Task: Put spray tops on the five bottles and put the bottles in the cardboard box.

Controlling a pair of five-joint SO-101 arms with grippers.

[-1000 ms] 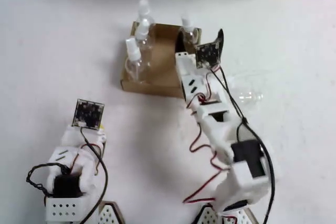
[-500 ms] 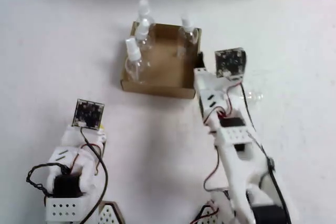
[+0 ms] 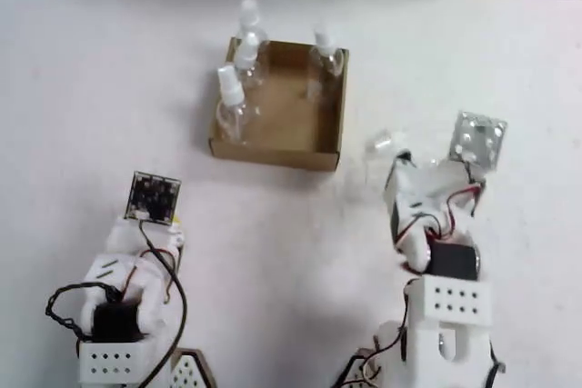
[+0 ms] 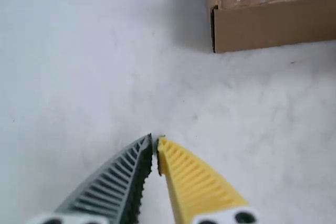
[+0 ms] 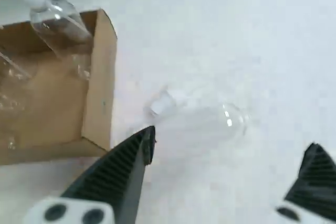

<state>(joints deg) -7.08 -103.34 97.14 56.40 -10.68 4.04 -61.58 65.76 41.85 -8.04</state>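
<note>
Clear and lying on its side right of the brown cardboard box (image 3: 273,150), the last plastic bottle (image 3: 380,144) waits on the white table (image 3: 91,88), so we hold our right gripper (image 5: 231,140) spread wide just short of it, ready to grasp, while our left gripper (image 4: 156,142) sits pinched closed, empty.
</note>
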